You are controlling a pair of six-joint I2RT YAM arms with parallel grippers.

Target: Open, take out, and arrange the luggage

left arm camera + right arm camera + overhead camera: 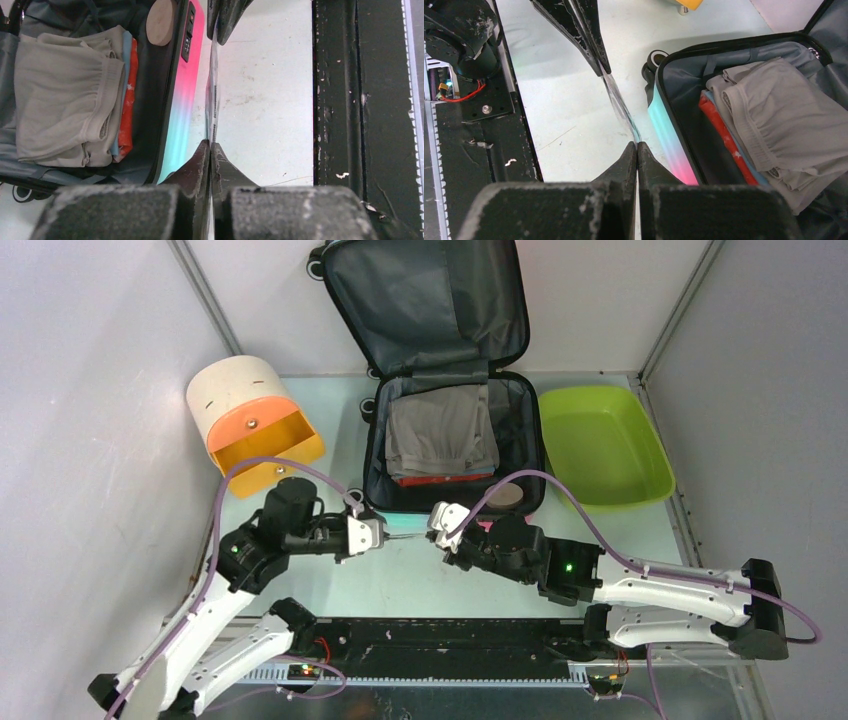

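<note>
**Case open, unpacking hardly begun**

Nearest me, over the front part of the desk [400,585], the two arms met nose to nose. The left gripper [384,533] was pinched shut on one end of a thin clear sheet [408,530]. The right gripper [436,524] was clamped on the other end. The sheet stretched edge-on between them, just in front of the case, and I could not tell what it was.

Just behind them the luggage [420,300] lay in the middle of the desk, reaching to the back edge. Its lid stood up against the rear wall with the dark lining showing, so the opening step looked done to me.

The lower half was packed. A folded grey garment [440,430] lay on top of a red piece [440,478] and something pale blue, and a round tan disc [505,498] sat against the near wall. All of that was inside the case, so I judged nearly all the taking out and arranging was left to do.

A lime-green tub [600,450] waited by the right edge. A cream-and-orange cylinder [235,390] stood toward the back left corner.
</note>
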